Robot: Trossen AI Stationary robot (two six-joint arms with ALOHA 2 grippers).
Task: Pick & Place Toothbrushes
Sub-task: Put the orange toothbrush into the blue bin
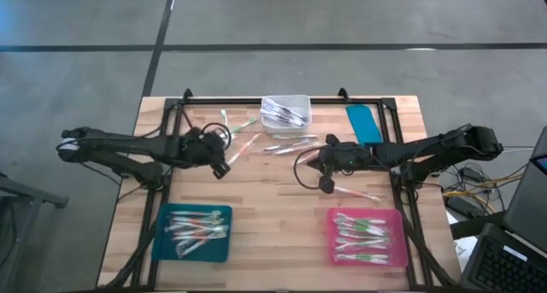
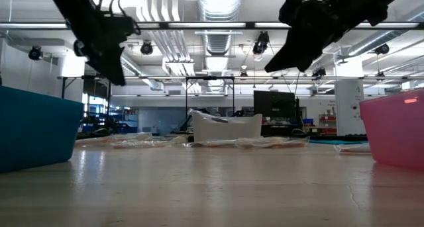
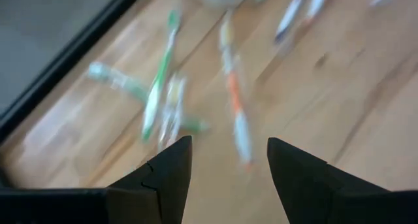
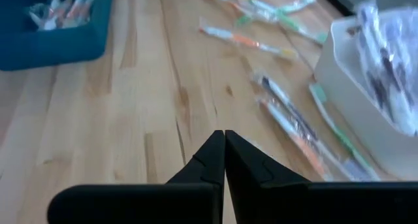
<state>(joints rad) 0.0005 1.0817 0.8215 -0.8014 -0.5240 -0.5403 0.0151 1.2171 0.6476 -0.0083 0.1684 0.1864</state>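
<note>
Overhead, loose toothbrushes lie scattered at the table's twelve o'clock beside the white bin. At nine o'clock of them the left claw hangs released, empty. At five o'clock the right claw is clenched on nothing.
</note>
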